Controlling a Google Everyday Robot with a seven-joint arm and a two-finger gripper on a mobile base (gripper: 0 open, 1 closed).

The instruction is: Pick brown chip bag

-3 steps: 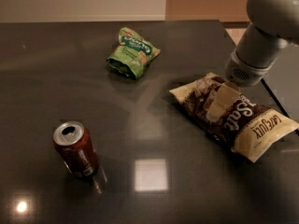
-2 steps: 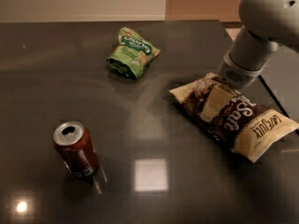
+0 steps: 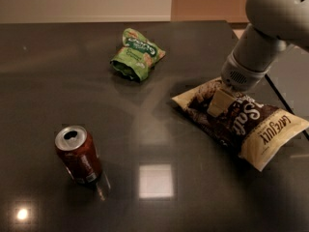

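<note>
1. On the right side of the dark counter (image 3: 58,81) lies the brown chip bag (image 3: 251,129), flat, with its cream-yellow ends pointing to the upper left and the lower right.
2. The gripper (image 3: 219,103) is down on the upper left part of this bag and touches its surface. It hangs from the grey arm (image 3: 260,42), which enters from the top right corner.
3. Whether the gripper is open or closed, I cannot tell.
4. A green snack bag (image 3: 136,54) lies further back, near the middle of the counter, well apart from the brown one.
5. A red drink can (image 3: 78,153) stands upright at the front left, with its top opened.
</note>
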